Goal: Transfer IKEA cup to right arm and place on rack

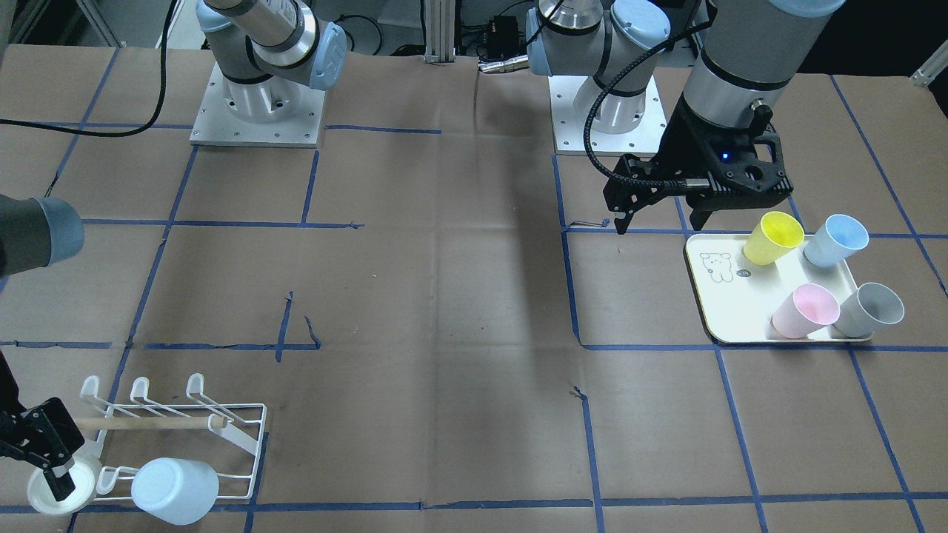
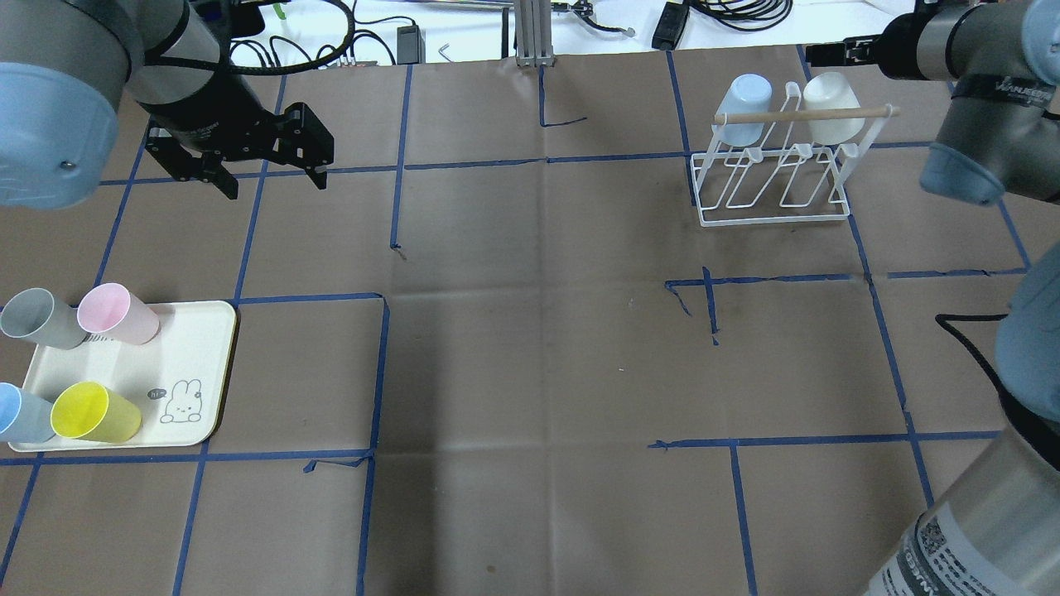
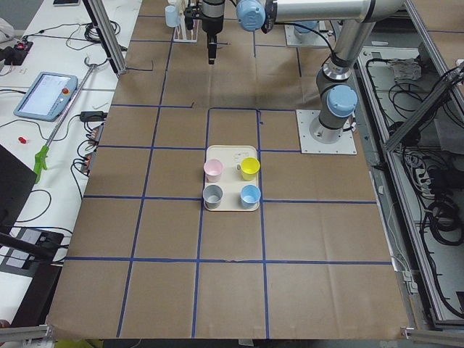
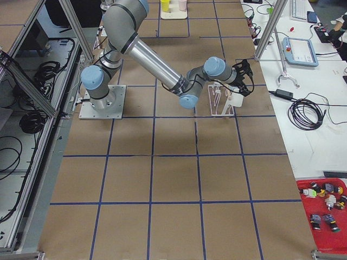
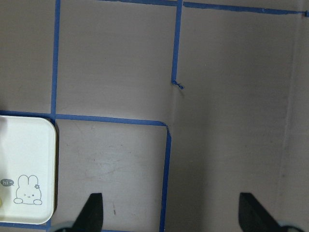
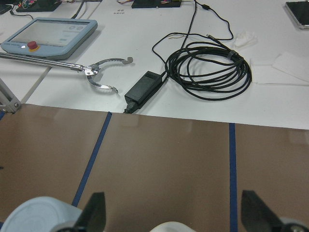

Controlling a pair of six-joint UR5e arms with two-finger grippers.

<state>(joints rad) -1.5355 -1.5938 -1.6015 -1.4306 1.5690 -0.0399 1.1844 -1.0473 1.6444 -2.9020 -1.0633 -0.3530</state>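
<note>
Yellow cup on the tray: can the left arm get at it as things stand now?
Probably yes. The left tool hangs open above the table beside the tray, and nothing lies between it and the yellow cup. The cup stands upright with its mouth free.

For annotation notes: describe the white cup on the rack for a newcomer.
Overhead view, far right: the white wire rack with a wooden dowel handle. Two upturned cups sit on it. The white plastic cup is rightmost; the pale blue cup hangs left.
</note>
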